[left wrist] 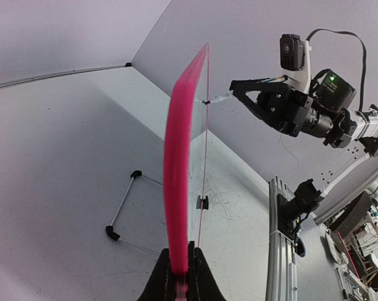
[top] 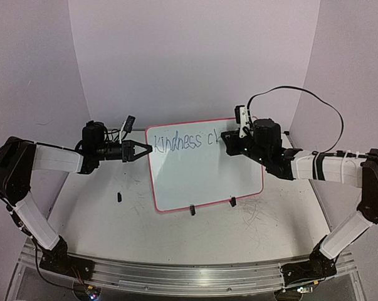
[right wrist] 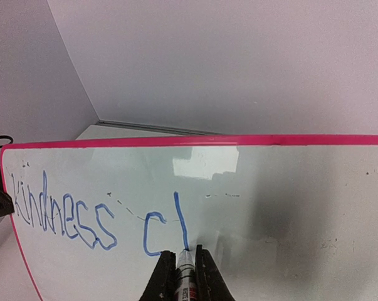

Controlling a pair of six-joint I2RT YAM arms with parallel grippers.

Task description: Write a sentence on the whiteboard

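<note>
Nearest us, the desk (top: 113, 232) is scuffed with grey scribbles. On it stand the two small black clip feet (top: 192, 209) of the whiteboard (top: 207, 179), which leans back just ahead of centre between our arms. We judge the board light, thin and stiff, with a glossy face that gives a pen tip little grip. On such small feet it would likely tip or skate under writing pressure. The pink frame at its side looks the sensible place to hold it, and there our left hand (top: 142, 150) is clamped, the frame pinched edge-on between its fingers in the left wrist view. Our right hand (right wrist: 185, 279) is closed on a marker (right wrist: 186, 271), gripped low near the tip, which we think keeps that slim, rigid barrel from wobbling. The tip touches the board at the foot of a tall stroke. Along the far, upper edge runs the sentence (right wrist: 82, 216), so far "Kindness" and a c with that stroke, in blue. Most of the writing remains. Behind rises the plain wall (top: 195, 56).
</note>
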